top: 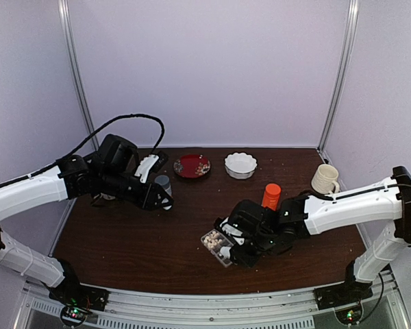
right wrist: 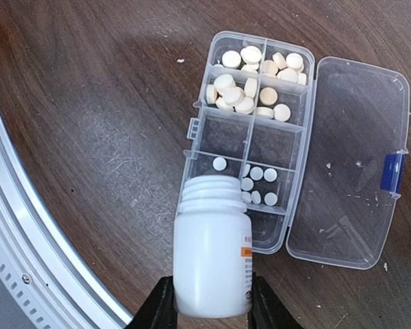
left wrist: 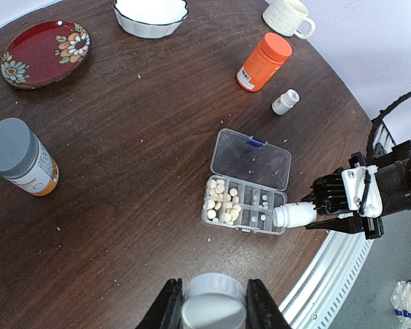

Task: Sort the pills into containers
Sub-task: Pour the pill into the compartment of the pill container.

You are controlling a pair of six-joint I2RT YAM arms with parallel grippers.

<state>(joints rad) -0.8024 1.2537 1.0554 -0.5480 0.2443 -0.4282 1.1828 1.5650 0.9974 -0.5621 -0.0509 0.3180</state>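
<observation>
The clear pill box (right wrist: 194, 130) lies open on the dark table, its lid (right wrist: 356, 164) folded out flat. Cream pills (right wrist: 250, 82) fill the four far cells, and small white pills (right wrist: 257, 181) lie in the cells below the bottle's mouth. My right gripper (right wrist: 212, 305) is shut on a white pill bottle (right wrist: 212, 253), uncapped, its mouth over the box's near end. In the top view that gripper (top: 227, 252) sits at the box (top: 216, 241). My left gripper (left wrist: 214, 291) is shut on a white ridged cap (left wrist: 214, 305), above bare table and well short of the box (left wrist: 207, 218).
An orange bottle (left wrist: 263, 62) and a small white bottle (left wrist: 285, 102) stand beyond the box. An amber bottle with a grey cap (left wrist: 19, 157) is at the left. A red flowered plate (top: 192, 166), a white scalloped bowl (top: 240, 165) and a cream mug (top: 325, 179) line the back.
</observation>
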